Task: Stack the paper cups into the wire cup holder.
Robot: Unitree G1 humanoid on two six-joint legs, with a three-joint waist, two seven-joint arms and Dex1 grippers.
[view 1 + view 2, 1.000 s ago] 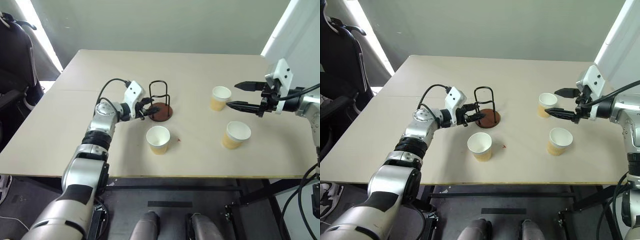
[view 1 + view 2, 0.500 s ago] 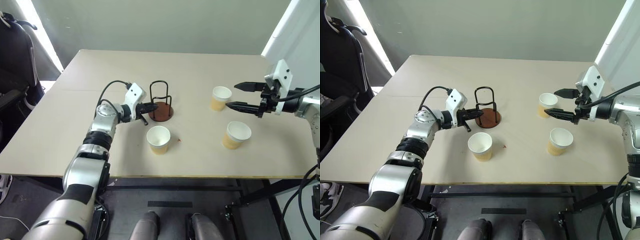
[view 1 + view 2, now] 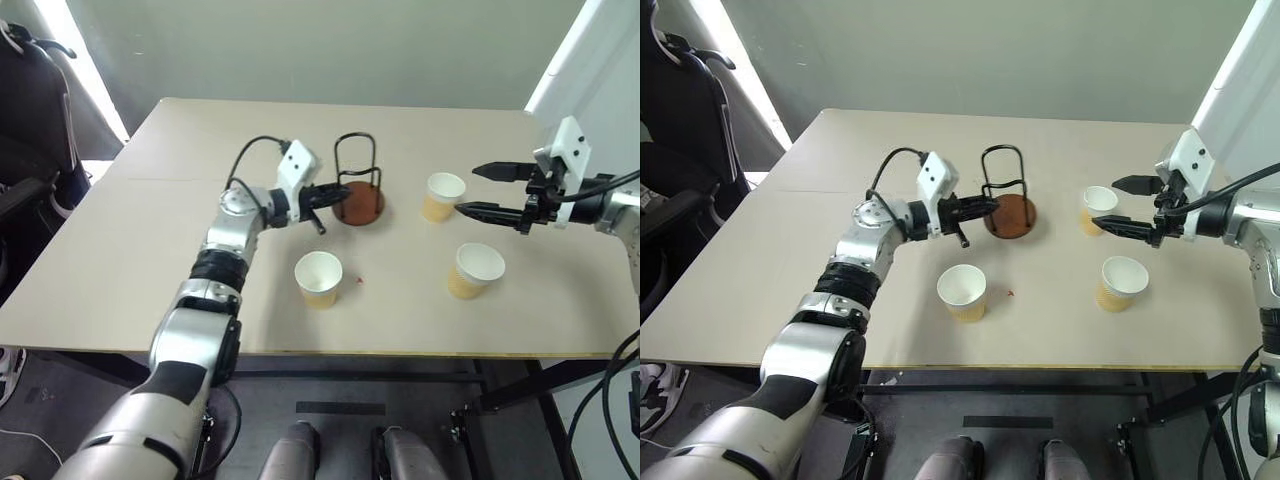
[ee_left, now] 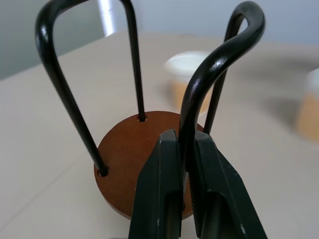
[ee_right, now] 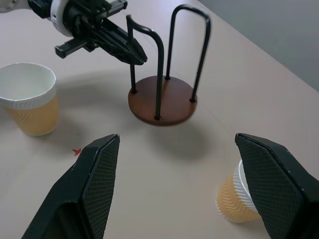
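The wire cup holder (image 3: 358, 203), black loops on a round reddish-brown base, is held up over mid-table. My left gripper (image 3: 338, 191) is shut on one of its wire loops (image 4: 209, 69), the two fingers (image 4: 164, 169) pinching the wire partway up. The base is off the table. Three paper cups stand upright: one (image 3: 318, 278) in front of the holder, one (image 3: 441, 195) to its right, one (image 3: 476, 270) at the near right. My right gripper (image 3: 467, 190) hovers open beside the far right cup, holding nothing.
The beige table (image 3: 180, 140) has bare room at the back and left. A small red mark (image 3: 359, 281) lies near the front cup. A black chair (image 3: 30, 110) stands off the table's left side. The front edge (image 3: 400, 352) runs close to the near cups.
My left gripper closed on the holder's wire loop, then moved up and to the right, taking the holder along. The right gripper and the cups stayed put.
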